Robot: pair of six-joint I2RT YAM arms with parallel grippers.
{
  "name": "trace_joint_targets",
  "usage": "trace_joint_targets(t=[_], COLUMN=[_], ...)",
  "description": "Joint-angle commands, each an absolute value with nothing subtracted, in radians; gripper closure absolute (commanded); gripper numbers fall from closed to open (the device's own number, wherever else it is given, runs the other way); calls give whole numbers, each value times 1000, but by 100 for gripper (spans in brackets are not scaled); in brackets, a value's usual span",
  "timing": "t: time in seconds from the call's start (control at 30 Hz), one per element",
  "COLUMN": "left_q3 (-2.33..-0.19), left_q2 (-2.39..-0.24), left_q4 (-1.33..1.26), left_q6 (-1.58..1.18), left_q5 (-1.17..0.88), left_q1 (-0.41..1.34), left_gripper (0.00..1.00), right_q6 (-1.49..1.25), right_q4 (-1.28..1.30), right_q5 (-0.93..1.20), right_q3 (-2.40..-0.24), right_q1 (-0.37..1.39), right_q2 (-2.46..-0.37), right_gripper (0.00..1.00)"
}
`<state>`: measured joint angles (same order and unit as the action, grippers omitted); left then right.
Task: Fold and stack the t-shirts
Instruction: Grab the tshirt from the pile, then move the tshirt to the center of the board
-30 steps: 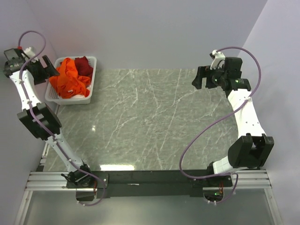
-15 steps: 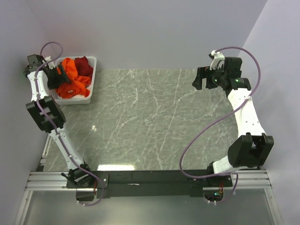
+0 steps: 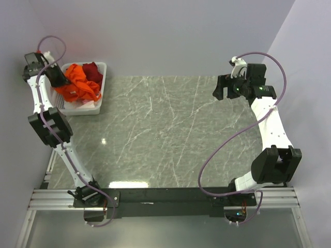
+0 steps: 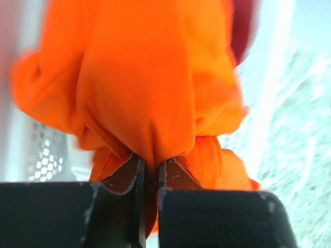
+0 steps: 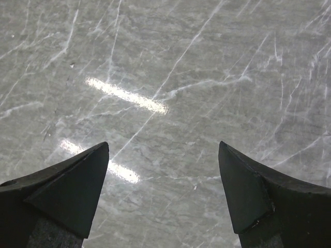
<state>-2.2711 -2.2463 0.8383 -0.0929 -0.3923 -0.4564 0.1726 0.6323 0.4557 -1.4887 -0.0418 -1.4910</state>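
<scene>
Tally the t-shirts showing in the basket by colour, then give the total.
orange t-shirt: 1
dark red t-shirt: 1
pale t-shirt: at least 1
Total: at least 3 in view; anything buried deeper in the basket cannot be seen.

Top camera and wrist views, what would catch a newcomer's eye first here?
The bright orange t-shirt, bunched in the white basket at the far left corner, with the left gripper pinched shut on a fold of it. A dark red shirt lies beside it. Far right, the right gripper hangs open over the marble table.
</scene>
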Motion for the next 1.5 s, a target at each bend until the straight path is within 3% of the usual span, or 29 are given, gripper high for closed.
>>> trace_joint_targets(t=[0.0, 0.3, 0.7, 0.8, 0.87, 1.1, 1.27, 1.47], left_q3=[-2296, -2347, -2186, -2048, -1999, -1851, -1764, -1504], left_q2=[-1963, -1792, -1686, -1666, -1674, -1779, -1793, -1772], left_q4=[589, 355, 313, 340, 485, 757, 873, 751], left_q6=[-159, -66, -141, -201, -131, 48, 228, 172], left_q5=[-434, -350, -654, -783, -795, -920, -809, -703], left_q1=[-453, -267, 193, 198, 180, -109, -25, 187], left_gripper=[100, 100, 99, 62, 2, 1, 1, 13], right_q6=[186, 173, 156, 173, 190, 300, 356, 345], right_q4=[638, 626, 643, 679, 704, 819, 838, 825], right_q5=[463, 456, 455, 492, 502, 499, 392, 275], right_q3=[-1532, -1508, -1463, -1463, -1468, -1468, -1439, -1411], right_q1=[-35, -37, -107, -149, -163, -147, -37, 139], right_q2=[-1477, -1447, -1416, -1419, -1425, -1448, -1502, -1629], right_gripper=[8, 9, 9, 9, 9, 7, 11, 32])
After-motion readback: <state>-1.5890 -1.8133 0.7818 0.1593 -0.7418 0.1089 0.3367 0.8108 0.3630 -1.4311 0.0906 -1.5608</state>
